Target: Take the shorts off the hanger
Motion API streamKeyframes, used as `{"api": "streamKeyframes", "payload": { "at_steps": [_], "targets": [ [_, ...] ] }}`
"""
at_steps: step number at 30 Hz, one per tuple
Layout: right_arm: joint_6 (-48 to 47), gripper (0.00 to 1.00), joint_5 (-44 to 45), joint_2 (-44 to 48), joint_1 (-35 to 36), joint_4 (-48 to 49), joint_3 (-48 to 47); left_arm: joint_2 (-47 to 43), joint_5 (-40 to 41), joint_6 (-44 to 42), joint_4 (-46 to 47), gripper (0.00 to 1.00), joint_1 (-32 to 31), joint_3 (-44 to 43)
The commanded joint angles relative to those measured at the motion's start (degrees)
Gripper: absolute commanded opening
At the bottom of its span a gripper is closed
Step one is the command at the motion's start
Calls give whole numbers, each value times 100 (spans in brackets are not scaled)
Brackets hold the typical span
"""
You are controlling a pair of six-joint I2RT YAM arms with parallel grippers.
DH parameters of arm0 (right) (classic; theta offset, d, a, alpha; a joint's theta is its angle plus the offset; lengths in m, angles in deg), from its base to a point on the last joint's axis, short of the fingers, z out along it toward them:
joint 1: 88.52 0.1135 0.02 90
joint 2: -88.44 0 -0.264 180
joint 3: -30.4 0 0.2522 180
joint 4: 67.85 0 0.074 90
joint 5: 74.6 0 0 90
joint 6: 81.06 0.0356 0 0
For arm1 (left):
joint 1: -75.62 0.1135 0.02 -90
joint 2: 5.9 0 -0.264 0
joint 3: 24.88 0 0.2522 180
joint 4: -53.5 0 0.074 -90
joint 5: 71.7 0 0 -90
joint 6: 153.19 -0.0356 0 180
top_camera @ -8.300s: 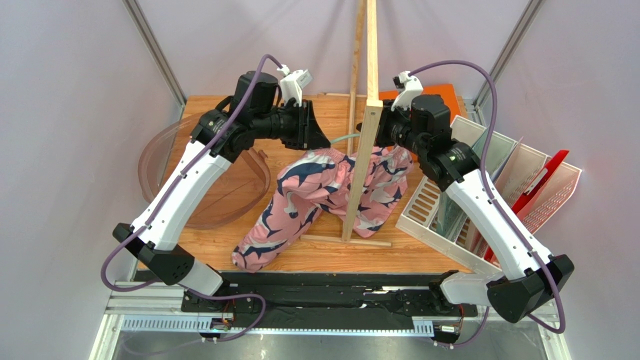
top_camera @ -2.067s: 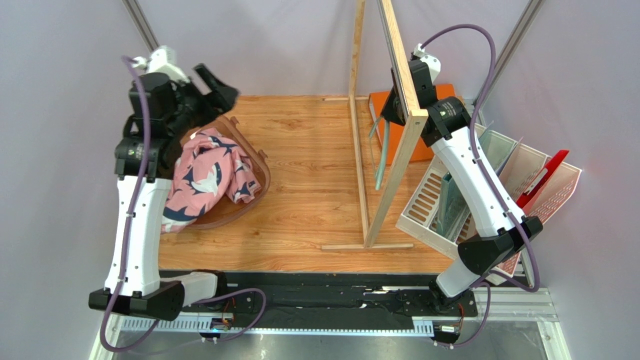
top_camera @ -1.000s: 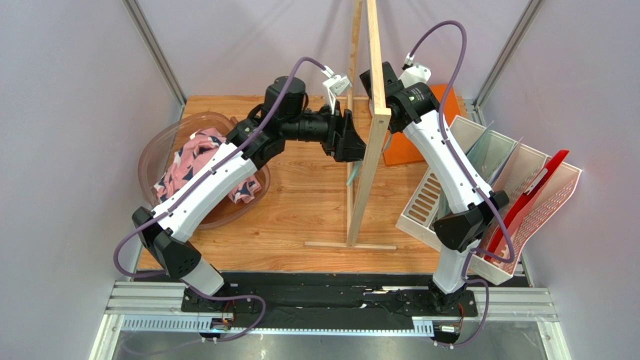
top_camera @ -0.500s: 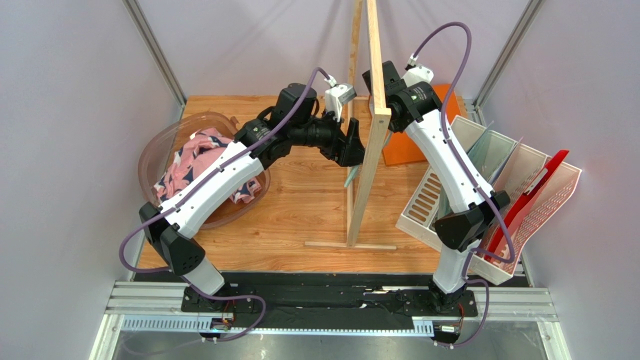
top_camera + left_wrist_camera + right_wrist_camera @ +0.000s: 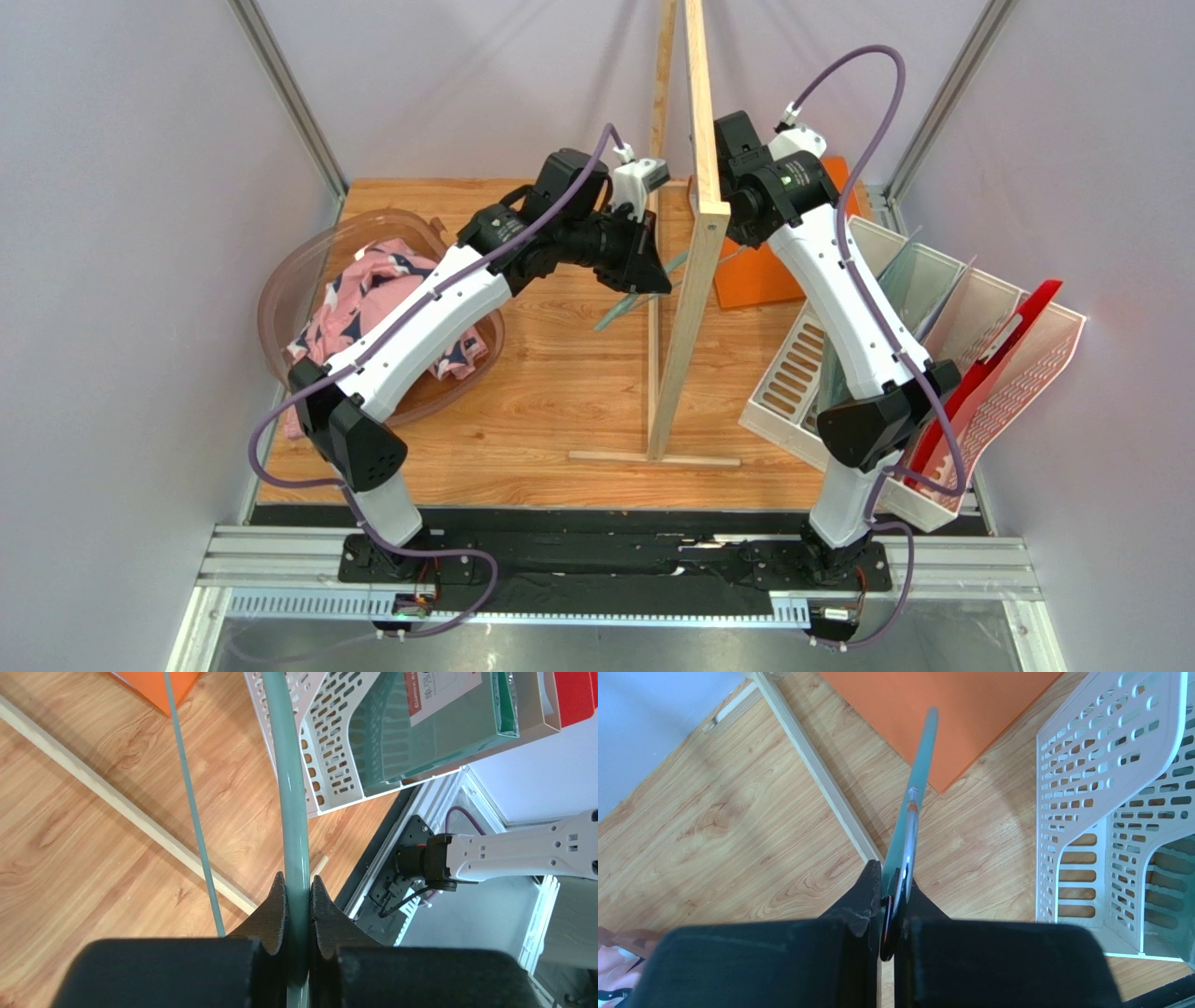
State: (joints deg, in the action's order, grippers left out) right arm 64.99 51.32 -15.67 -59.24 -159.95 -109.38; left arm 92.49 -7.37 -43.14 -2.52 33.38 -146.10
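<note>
On the bench's [image 5: 561, 406] left side: shorts [image 5: 351, 291] heaped in a brown-tinted clear bowl [image 5: 291, 263]; hanger [image 5: 289, 798] gripped by both hands, well apart from the shorts.
Left hand [image 5: 297, 885]: fingers pressed onto the hanger's thick mint arm, pinching it, just left of the tall wooden stand [image 5: 697, 210]. Right hand [image 5: 892, 882]: pinching the hanger's narrow end, where a thin metal wire shows at the fingers. Hanger: tilted, above the bench, beside the stand's upright. Also present: orange board [image 5: 758, 273] lying flat right of the stand; white perforated file rack [image 5: 842, 406] on the right, holding green and red folders.
</note>
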Motion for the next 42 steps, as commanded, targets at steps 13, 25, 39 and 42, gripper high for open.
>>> {"api": "streamKeyframes", "payload": {
  "at_steps": [13,25,39,42],
  "targets": [
    [-1552,100,-2395,2466,-493,2130,2679,-689,-1229,613,331,0,585,550],
    [-2090,100,-2283,3537,-730,1313,2644,-1997,-2820,2695,2211,0,1806,2035],
    [-1923,98,-2397,3793,-748,1163,2740,-2018,-3128,5772,5253,0,2730,1642],
    [-1931,98,-2441,3846,-748,1269,2828,-1815,-3216,6036,5509,0,2721,1343]
  ]
}}
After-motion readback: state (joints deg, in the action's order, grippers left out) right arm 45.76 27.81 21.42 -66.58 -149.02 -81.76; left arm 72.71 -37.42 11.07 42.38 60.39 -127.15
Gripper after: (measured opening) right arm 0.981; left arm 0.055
